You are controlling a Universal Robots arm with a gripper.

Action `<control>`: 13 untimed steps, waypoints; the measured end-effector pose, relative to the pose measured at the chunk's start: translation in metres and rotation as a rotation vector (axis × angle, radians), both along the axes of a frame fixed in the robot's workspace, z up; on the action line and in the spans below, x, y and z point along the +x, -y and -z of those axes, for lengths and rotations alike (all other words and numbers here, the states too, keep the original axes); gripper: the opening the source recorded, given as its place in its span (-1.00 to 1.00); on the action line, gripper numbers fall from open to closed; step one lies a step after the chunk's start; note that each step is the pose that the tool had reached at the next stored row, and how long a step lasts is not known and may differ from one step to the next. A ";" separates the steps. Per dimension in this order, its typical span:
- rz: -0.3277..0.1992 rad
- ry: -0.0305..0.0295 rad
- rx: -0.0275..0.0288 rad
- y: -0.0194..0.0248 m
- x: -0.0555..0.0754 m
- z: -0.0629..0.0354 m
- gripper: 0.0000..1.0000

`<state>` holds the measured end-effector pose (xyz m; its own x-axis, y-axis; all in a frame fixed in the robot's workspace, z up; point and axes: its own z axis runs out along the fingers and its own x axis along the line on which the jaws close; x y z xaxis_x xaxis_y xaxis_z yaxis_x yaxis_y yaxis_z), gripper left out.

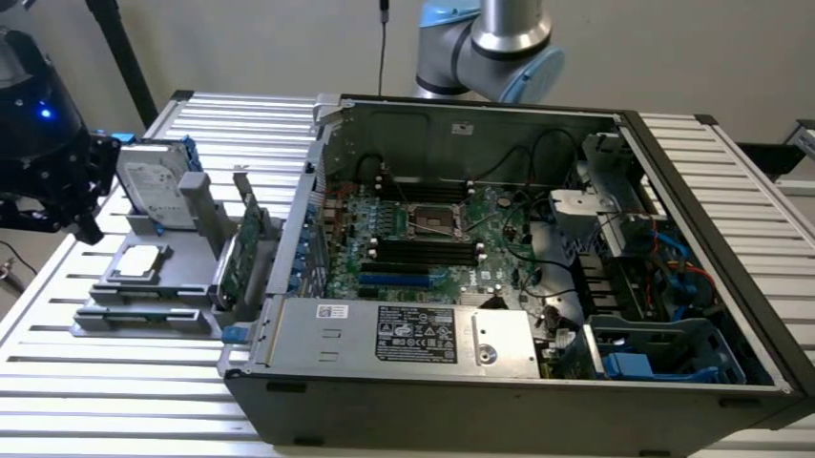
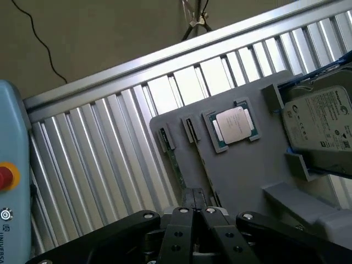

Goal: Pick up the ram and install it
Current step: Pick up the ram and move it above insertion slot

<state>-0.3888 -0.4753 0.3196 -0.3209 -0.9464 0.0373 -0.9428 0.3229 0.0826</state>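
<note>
We count:
- one open computer case [image 1: 694, 239]
- one motherboard [image 1: 440, 243]
- one CPU socket [image 1: 430, 218]
- one power supply [image 1: 395, 334]
- one robot arm [image 1: 491, 33]
- one grey holder tray [image 1: 128, 322]
- one hard drive [image 1: 153, 181]
- one processor chip [image 1: 137, 260]
- one expansion card [image 1: 248, 250]
- wrist view gives us two ram sticks [image 2: 176, 164], one gripper [image 2: 195, 193], one red button [image 2: 4, 177]
- memory slots on board: we cannot tell number

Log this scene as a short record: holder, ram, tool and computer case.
holder: gray, on the slatted table; carries a processor chip and a hard drive
ram: two thin green sticks standing on edge in holder slots, not picked up
tool: shut, over the holder, tips well above the ram
computer case: open, motherboard exposed
</note>
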 end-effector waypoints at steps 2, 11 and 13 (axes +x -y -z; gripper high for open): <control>-0.025 0.0012 0.0001 -0.0002 0.000 0.0001 -0.79; -0.113 0.0576 -0.0016 -0.0005 0.000 0.0000 -0.79; -0.124 0.0666 -0.0018 -0.0005 0.000 0.0000 -0.79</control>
